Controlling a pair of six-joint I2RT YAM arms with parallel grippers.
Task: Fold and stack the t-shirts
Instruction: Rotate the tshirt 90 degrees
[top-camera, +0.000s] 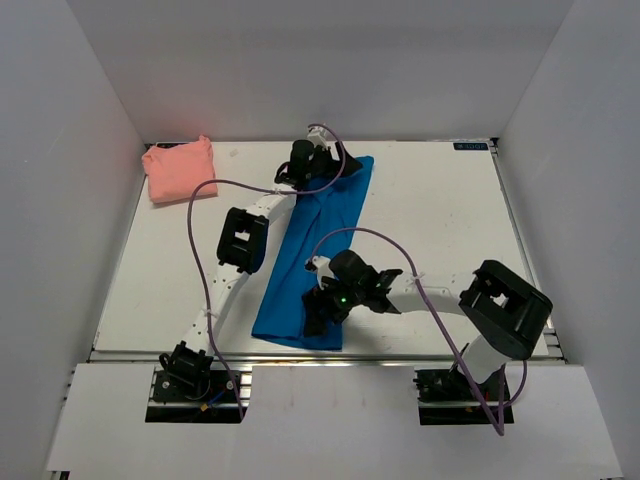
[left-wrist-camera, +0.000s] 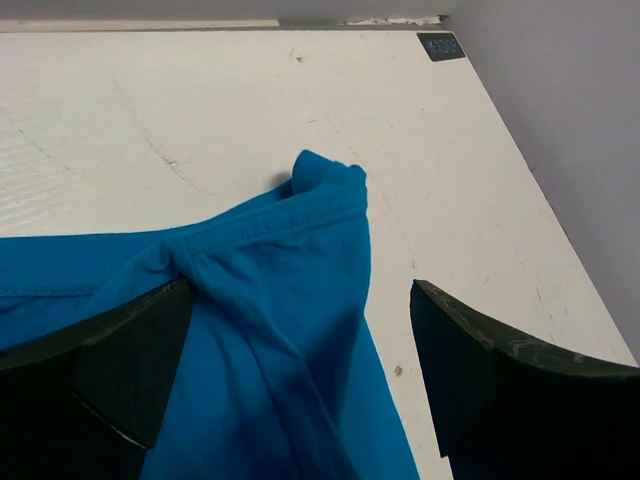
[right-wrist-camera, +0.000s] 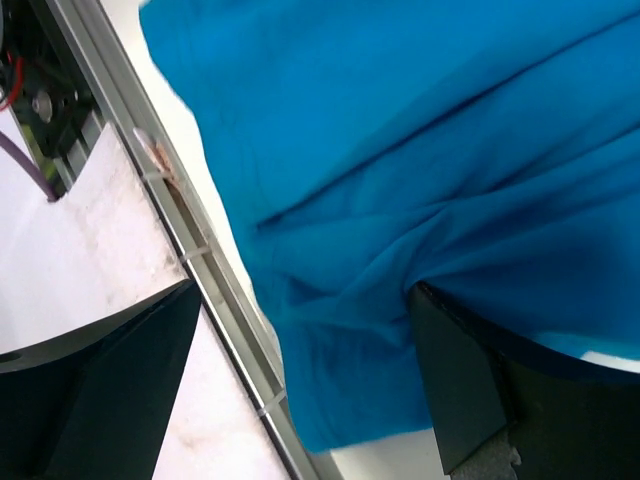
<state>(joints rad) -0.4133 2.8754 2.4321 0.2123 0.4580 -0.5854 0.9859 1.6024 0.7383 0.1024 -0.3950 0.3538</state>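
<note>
Lying beneath left tool (left-wrist-camera: 300, 305): blue t-shirt (left-wrist-camera: 270, 330)

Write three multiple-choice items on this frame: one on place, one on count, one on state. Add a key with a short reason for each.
1. Where on the table does the pink t-shirt lie?
A. far left corner
B. near right corner
C. centre

2. How many t-shirts are on the table?
A. one
B. two
C. three

3. How do the left gripper and right gripper stand?
A. both open
B. both shut
C. left shut, right open

Key:
1 A: the top view shows the pink bundle at the far left corner.
2 B: there are only the pink one and the blue t-shirt, which lies as a long strip from far to near.
3 A: each wrist view shows that gripper's fingers wide apart over blue cloth.
</note>
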